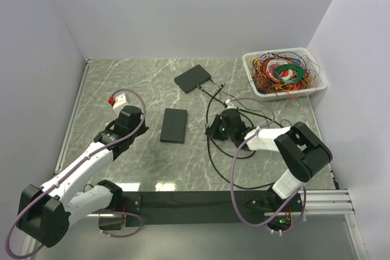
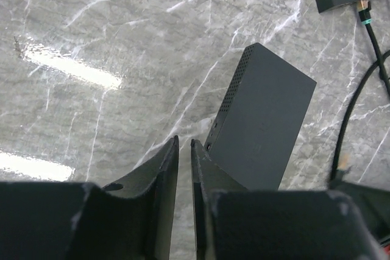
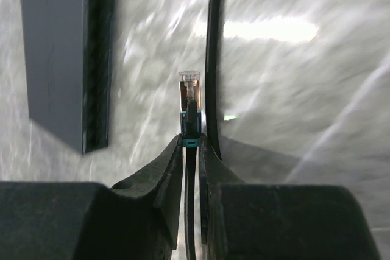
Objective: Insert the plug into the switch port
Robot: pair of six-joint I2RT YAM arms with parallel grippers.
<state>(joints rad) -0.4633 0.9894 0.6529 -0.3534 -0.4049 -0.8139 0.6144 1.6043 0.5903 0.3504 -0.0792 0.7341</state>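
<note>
**On the counter, plug gripped and still outside the switch**

Nearest the arm bases, loops of black cable (image 1: 211, 154) lie on the marble counter (image 1: 152, 92) in front of the right arm. Just beyond them the right gripper (image 3: 190, 145) is clamped on that cable right behind the plug (image 3: 189, 92). The clear plug, with a teal collar at its base, sticks out past the fingertips. It hangs over bare counter beside the long edge of the switch (image 1: 174, 125), near it but not touching. Another stretch of the cable runs past on the plug's right.

On the left side, the left gripper (image 2: 184, 145) has its fingers drawn almost together. Only a thin slit shows between them and nothing is in it. It hovers close to the near corner of the switch, which lies flat between the two grippers.

Farther back, a small white and red piece (image 1: 119, 98) sits just behind the left wrist. A second black box (image 1: 192, 78) rests toward the back of the counter with a cable plugged into it. At the far right corner stands a white basket (image 1: 250, 68) heaped with tangled coloured wires.
</note>
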